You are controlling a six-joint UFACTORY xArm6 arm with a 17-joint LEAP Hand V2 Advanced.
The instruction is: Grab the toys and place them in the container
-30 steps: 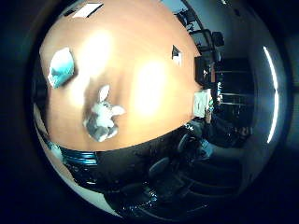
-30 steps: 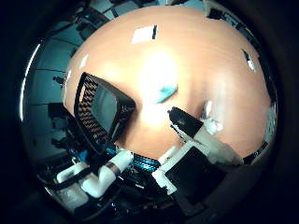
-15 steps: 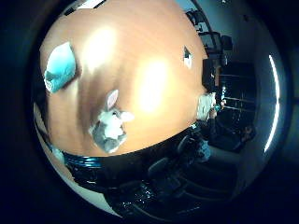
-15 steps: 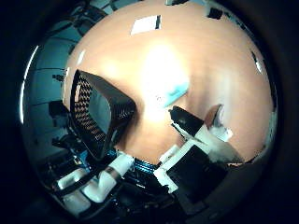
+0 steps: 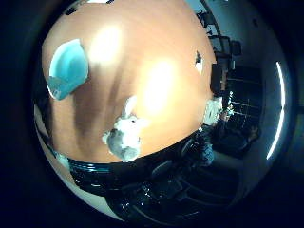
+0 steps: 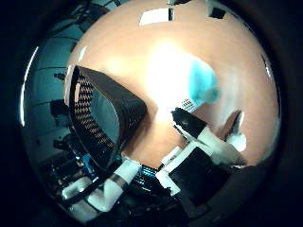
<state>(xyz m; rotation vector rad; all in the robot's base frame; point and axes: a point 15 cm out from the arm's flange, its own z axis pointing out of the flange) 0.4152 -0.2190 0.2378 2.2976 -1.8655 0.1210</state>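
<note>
Little-finger palm view: we see the grey rabbit toy (image 5: 124,137) near the bench (image 5: 156,57) edge looming larger than a second ago, so we are descending. Our robot hand (image 6: 208,142) stays open, empty; black mesh container (image 6: 102,120) waits nearby.

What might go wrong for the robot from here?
The small grey-white plush rabbit lies near the orange-brown wooden table's edge, so a clumsy touch from the hand might knock it off. The teal soft toy lies apart from the black mesh container, so it might slip out on the way.
</note>
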